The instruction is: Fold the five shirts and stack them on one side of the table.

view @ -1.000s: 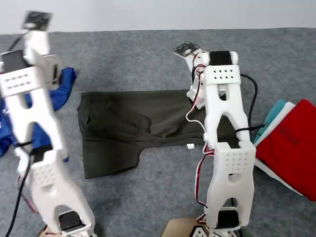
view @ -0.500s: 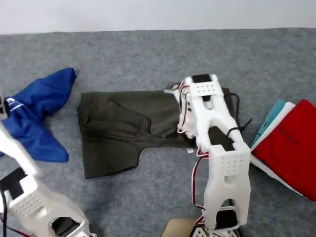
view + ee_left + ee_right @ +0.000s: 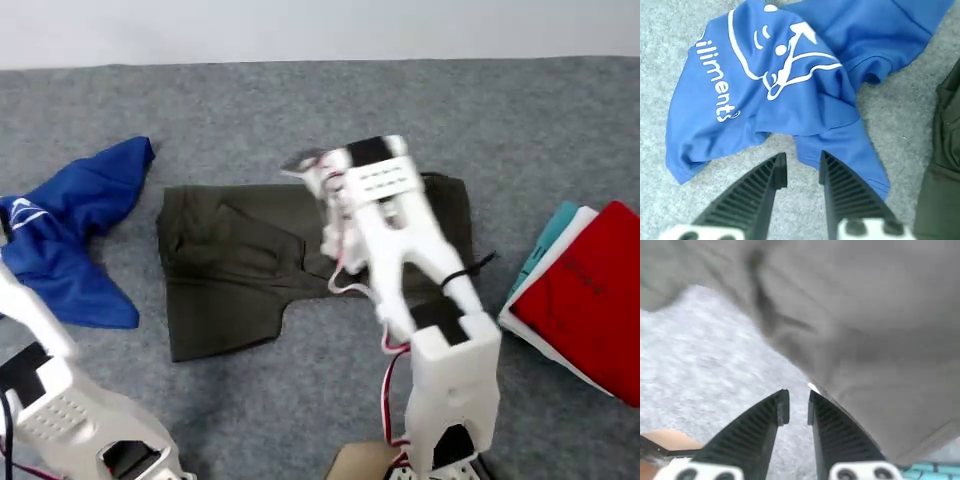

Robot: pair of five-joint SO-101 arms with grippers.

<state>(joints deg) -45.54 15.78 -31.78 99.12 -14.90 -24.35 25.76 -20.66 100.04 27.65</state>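
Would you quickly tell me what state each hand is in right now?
Left hand: slightly open, holding nothing.
Right hand: slightly open, holding nothing.

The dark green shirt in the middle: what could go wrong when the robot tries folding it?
1. The right gripper sits at the edge of the dark green shirt with its jaws only slightly apart. It might pinch just one layer, so the fold could bunch up.
2. The folded stack lies close beside that arm. A wide swing might knock it crooked.
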